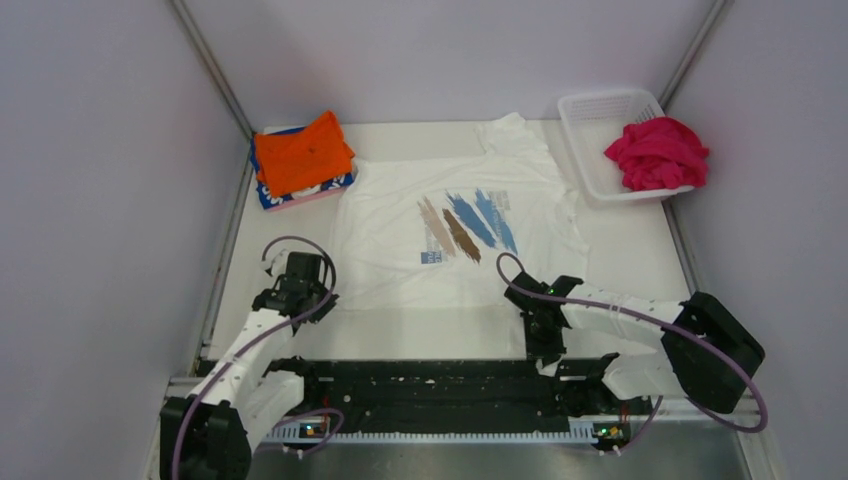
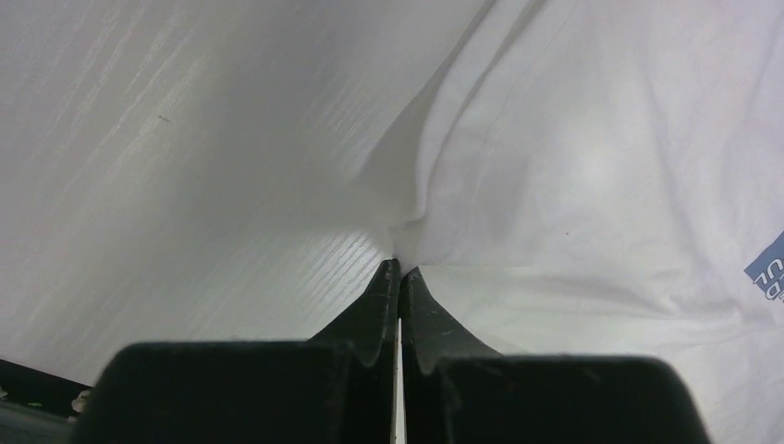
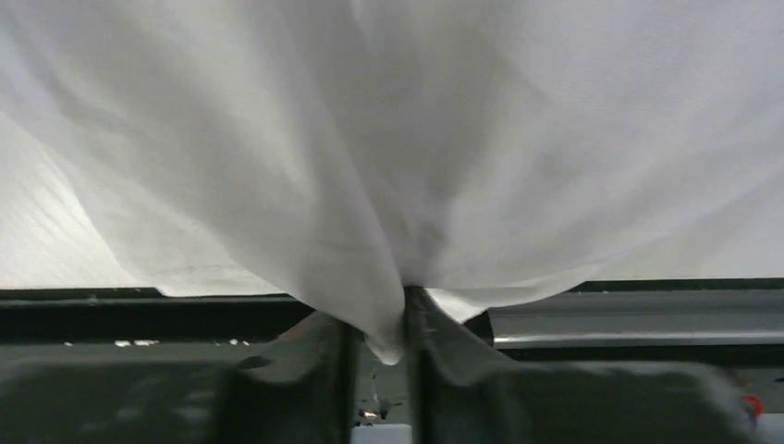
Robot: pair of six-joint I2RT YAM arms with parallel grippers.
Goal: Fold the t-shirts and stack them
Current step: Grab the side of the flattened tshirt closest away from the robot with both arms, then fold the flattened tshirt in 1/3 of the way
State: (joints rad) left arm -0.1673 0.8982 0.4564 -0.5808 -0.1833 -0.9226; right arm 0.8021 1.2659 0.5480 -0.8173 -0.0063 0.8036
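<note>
2 grippers, both clamped on 1 white tee (image 1: 400, 250).

The left gripper (image 2: 399, 270) is pinched nearly shut on the tee's near-left hem corner, where the cloth puckers into soft folds right at the tips. Its arm stretches forward from the base, wrist tipped down to the counter (image 1: 620, 260). That surface is white with a fine grain.

The right gripper (image 3: 384, 324) holds a bunched fold of the near-right hem between narrow jaws. Thin, slightly sheer cloth rises from it and drapes away on both sides. Past the cloth, a black rail (image 3: 139, 314) crosses the wrist view. This arm is folded, with its elbow out to the right and the forearm running back left to the tee.

Beyond both grippers the tee lies spread flat, its diagonal blue and brown print (image 1: 465, 225) facing up.

4 tees in all. Far beyond the left gripper, 1 folded orange tee (image 1: 303, 152) sits on 1 blue-patterned tee (image 1: 272, 195). Far beyond the right gripper and to its right, 1 crumpled pink tee (image 1: 657, 152) lies in 1 white mesh basket (image 1: 600, 110).
</note>
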